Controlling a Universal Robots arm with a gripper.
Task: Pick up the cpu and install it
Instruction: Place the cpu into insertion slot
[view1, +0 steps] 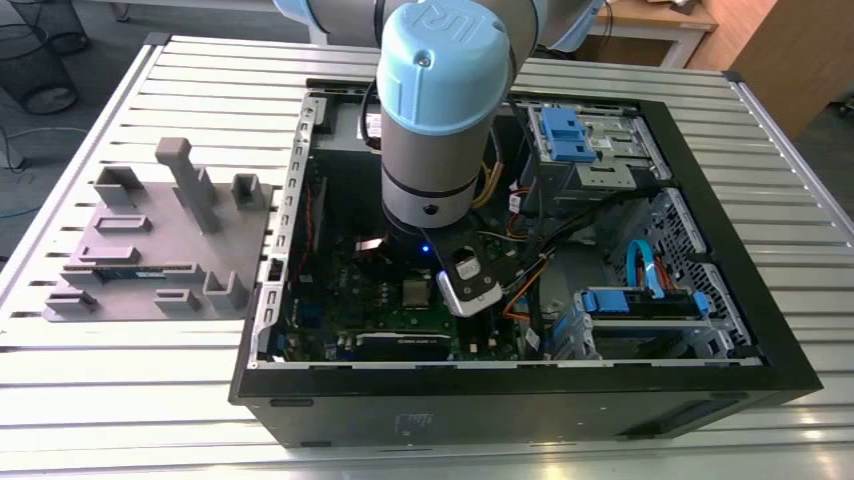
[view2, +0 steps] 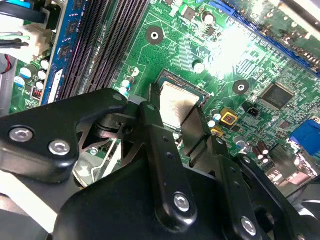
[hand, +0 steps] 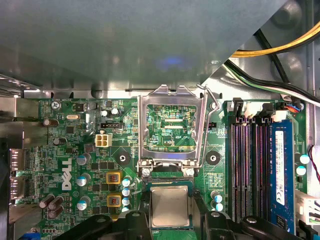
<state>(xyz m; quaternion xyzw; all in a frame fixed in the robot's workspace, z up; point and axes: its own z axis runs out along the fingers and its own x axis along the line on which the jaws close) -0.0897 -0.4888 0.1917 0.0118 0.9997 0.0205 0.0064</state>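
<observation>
Misalignment risk: cpu (hand: 170, 207) pinched in narrow pincer (view2: 175, 106), just beside open frame (hand: 172, 95). Bad seating, likely damage, from any tilt or skew.

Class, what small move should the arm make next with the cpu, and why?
Probably lower the tool straight down a little: the cpu lies aligned with the socket and the metal frame is swung open, though seating is unclear.

I look straight down on the cpu (hand: 170, 207): a small flat square, shiny silver on top with a thin tan-green rim, lying level over the green board (hand: 65, 150), just beside the open metal frame (hand: 143, 130).
</observation>
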